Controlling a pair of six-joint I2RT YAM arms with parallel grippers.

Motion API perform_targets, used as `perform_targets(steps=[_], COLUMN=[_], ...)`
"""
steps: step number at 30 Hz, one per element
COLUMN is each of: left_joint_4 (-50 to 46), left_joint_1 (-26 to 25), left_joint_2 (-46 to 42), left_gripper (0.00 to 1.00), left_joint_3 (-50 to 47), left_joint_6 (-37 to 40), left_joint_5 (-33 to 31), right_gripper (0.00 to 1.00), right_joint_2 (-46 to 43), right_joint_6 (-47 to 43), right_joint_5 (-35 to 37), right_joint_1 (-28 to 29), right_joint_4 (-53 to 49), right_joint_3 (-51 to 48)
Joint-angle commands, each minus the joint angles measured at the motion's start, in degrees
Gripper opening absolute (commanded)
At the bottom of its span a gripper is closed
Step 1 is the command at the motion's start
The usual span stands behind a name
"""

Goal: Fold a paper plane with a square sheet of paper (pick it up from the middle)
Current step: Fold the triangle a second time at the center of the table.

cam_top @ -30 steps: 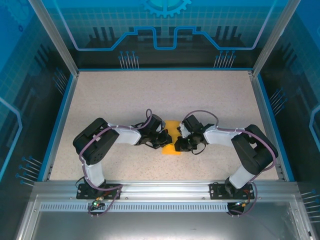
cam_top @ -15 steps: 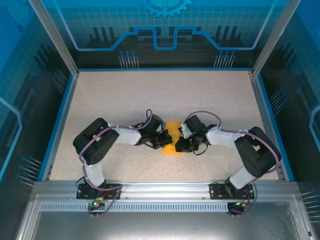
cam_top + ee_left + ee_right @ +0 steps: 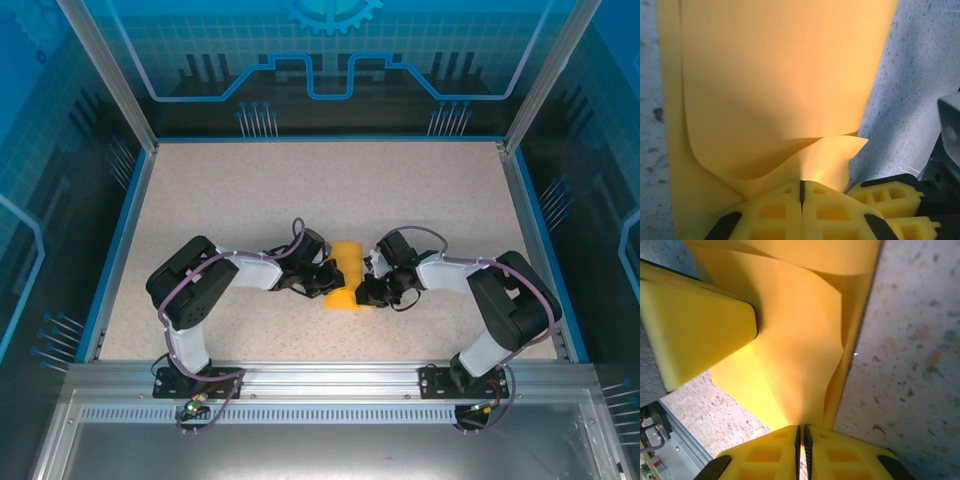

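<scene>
No legible text, labels or numbers

The top external camera looks steeply down from behind the arm bases at 6 o'clock, covering the whole surface (image 3: 300, 190). The wrist cameras sit very near, just behind the left end effector (image 3: 801, 190) and right end effector (image 3: 801, 434), facing along them. All views share the square sheet of paper (image 3: 346, 272).

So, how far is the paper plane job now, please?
Early. Done: the square sheet of paper looks doubled over into a narrow strip at the table centre. In hand: the left gripper is shut on an edge of it and the right gripper is part open at it, one layer curling loosely. Left: no pointed nose or wings yet, so most folds remain.
</scene>
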Motion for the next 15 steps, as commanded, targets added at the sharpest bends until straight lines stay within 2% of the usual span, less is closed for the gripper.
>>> perform_targets(steps=[1, 8, 12, 15], left_joint_4=[-3.2, -3.6, -3.6, -3.5], left_joint_1=[-0.5, -0.6, -0.5, -0.5], left_joint_2=[1.4, 1.3, 1.3, 1.3], left_gripper=[0.0, 0.0, 0.0, 0.0], left_joint_3=[-0.7, -0.5, -0.4, -0.4], left_joint_6=[1.5, 1.7, 1.8, 1.7], left_joint_5=[-1.4, -1.3, -1.4, -1.3], right_gripper=[0.14, 0.14, 0.16, 0.17], right_joint_2=[-0.2, -4.1, -8.5, -7.7], right_joint_6=[-0.5, -1.1, -0.1, 0.7], right_joint_5=[1.2, 2.2, 0.3, -1.3], right_joint_1=[-0.8, -1.0, -0.6, 0.8], right_joint_4=[-3.7, -5.9, -4.8, -3.6], right_joint_3=[-1.6, -0.1, 1.0, 2.3])
